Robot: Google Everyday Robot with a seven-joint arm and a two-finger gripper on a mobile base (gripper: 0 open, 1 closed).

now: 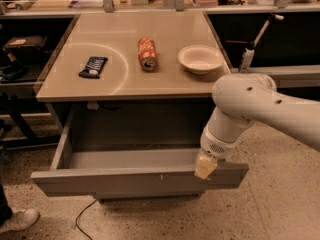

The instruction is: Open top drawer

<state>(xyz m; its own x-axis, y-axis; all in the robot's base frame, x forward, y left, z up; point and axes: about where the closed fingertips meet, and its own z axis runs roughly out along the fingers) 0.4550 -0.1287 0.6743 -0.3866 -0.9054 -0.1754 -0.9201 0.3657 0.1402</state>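
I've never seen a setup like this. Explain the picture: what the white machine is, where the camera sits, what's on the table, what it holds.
The white shape on the right is a mobile robot's single arm. Its cream-coloured gripper is at the front edge of the top drawer, which stands pulled out, grey inside. Whether it grips that edge cannot be told. The one camera looks down from the front; its mounting is unknown. On the tabletop sit a dark snack packet, an orange can on its side and a white bowl.
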